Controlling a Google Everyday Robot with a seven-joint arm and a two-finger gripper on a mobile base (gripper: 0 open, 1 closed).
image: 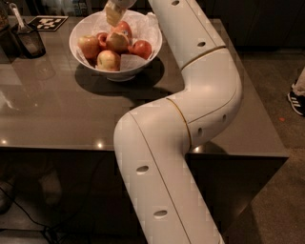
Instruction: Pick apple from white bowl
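Dark cup (29, 42) w/ utensil sits left of the white bowl (125, 72) on the table (57, 109). Top apple (125, 30) is inside the bowl w/ other apples. Claw (113, 13) hangs just above it, can't tell its grip. Arm (205, 95) bends right of the bowl.

One glossy, round white bowl (120, 73) holds at least five red-and-yellow apples (108, 60); they overlap too much for an exact count. One pale gripper (113, 13) hangs above the bowl's rear. One grey surface (71, 112) carries one small dark container (29, 42), one utensil (16, 14) and one black-and-white marker tag (46, 22).
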